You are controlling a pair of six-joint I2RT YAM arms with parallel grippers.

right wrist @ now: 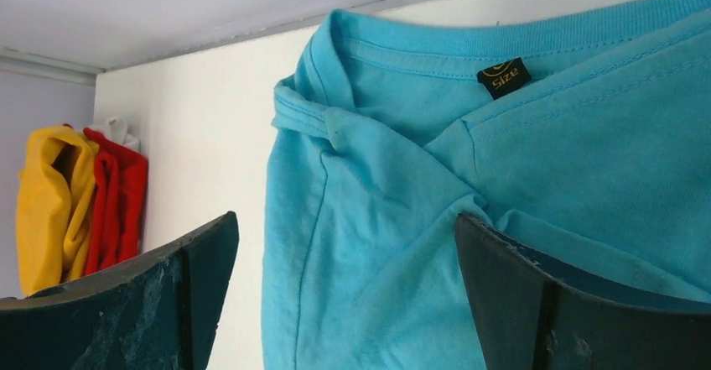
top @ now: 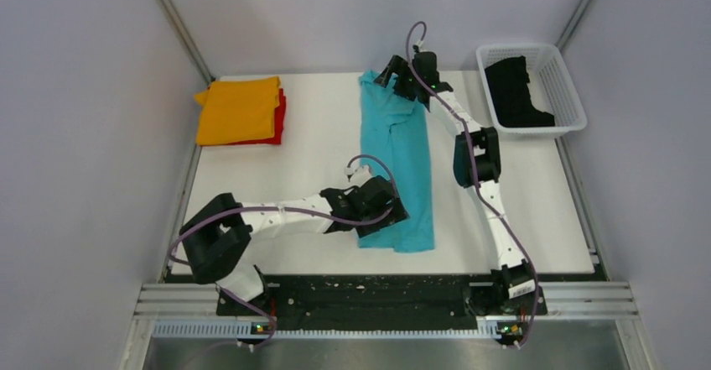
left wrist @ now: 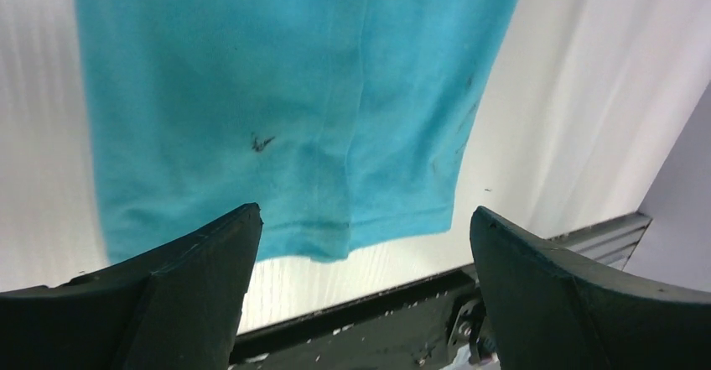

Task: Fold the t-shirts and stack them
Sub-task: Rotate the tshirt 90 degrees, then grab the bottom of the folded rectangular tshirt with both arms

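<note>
1. White table (top: 319, 152): a smooth, matt top under both my hands. The turquoise t-shirt (top: 407, 148) lies on it as a long, narrow strip with its sides folded in. It runs from my left gripper (left wrist: 365, 219) at the hem to my right gripper (right wrist: 348, 223) at the collar.
2. Both hands hover over the cloth, jaws spread wide, holding nothing.
3. The shirt is a thin, soft knit. I judge it light and limp, likely to sag and slide. I would pinch every layer at the hem corners below my left hand, and at the shoulders beside the ribbed neckband below my right.
4. Well off to my left hand's left, the orange t-shirt (top: 239, 110) sits folded square on the red t-shirt (top: 279, 118).
5. Right of my right hand, the black t-shirt (top: 516, 93) lies crumpled in the white mesh basket (top: 570, 93).
6. A small black size label (right wrist: 504, 77) sits inside the collar, just ahead of my right hand.
</note>
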